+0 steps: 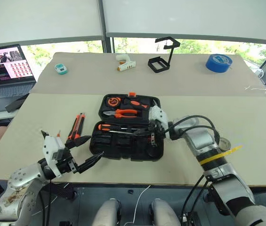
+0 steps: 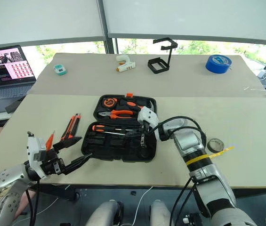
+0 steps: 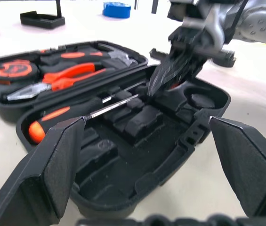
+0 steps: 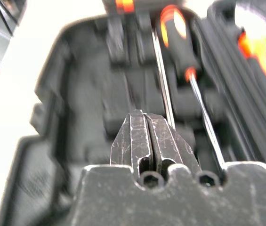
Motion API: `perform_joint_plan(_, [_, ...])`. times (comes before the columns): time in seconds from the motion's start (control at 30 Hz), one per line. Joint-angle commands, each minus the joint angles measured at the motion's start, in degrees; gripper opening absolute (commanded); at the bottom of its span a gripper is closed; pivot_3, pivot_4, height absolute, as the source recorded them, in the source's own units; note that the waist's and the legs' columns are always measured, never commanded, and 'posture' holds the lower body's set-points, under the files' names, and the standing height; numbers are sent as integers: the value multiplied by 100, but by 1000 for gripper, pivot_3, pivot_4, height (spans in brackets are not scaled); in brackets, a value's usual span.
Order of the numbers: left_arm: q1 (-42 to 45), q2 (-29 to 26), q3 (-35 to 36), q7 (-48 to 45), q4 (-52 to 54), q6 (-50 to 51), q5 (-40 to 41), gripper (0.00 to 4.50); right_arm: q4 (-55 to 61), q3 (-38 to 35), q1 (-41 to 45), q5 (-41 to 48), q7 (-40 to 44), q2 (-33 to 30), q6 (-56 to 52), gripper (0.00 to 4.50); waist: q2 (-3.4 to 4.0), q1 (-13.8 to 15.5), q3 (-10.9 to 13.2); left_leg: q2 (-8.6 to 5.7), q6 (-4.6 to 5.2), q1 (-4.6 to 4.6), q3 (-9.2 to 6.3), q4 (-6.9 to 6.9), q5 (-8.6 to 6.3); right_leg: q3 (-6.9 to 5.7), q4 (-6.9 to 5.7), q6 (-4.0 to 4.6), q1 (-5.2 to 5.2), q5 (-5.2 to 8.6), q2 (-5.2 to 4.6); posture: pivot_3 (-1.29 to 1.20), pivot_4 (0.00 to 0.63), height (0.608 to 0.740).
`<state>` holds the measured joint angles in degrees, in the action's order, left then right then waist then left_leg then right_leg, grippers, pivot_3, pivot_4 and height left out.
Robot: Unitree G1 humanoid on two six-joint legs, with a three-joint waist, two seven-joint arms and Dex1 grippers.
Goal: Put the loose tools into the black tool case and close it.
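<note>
Utility knife point(image 1: 76, 127): on table, long axis front-to-back, just beyond wide-open, empty left gripper point(image 1: 86, 149); right gripper point(image 1: 152, 133) jaws shut, empty, over black tool case point(image 1: 125, 153).

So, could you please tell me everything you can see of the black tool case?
The black tool case lies open and flat on the table, a moulded plastic clamshell with rounded corners and tool-shaped slots. Its far half holds orange-handled pliers and other tools; its near half holds an orange-and-black screwdriver. The shut right gripper hovers over the near half.
</note>
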<state>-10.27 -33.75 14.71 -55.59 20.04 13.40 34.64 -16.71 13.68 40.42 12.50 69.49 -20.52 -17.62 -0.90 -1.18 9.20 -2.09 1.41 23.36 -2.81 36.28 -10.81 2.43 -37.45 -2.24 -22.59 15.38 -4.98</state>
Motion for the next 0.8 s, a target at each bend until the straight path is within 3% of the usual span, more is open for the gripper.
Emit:
perform_joint_plan(0.03, [-49,16,93,11,142,-165,30,4500,-151,-95,150,-191,-237,-43,436,50,0,7,0,0,-1,0,0,0,-1,0,0,0,0,0,-1,0,150,740])
perform_joint_plan(0.33, [60,-11,87,7,35,-231,-2,4500,-655,433,73,-861,-369,65,1001,50,-1,-4,0,0,-2,-3,5,-5,-1,0,3,0,-1,0,0,0,150,740])
perform_joint_plan(0.6, [44,-19,161,11,14,-266,-39,4500,-658,701,98,-1201,-503,110,528,50,-1,-60,-1,5,-3,-16,4,-9,-2,0,3,1,7,0,3,0,150,740])
perform_joint_plan(0.8, [-271,75,525,286,166,-298,15,4500,-226,-174,-46,-447,-659,136,1194,50,-3,-105,-1,8,-3,-28,2,-26,-2,-2,24,7,23,-3,3,0,150,740])
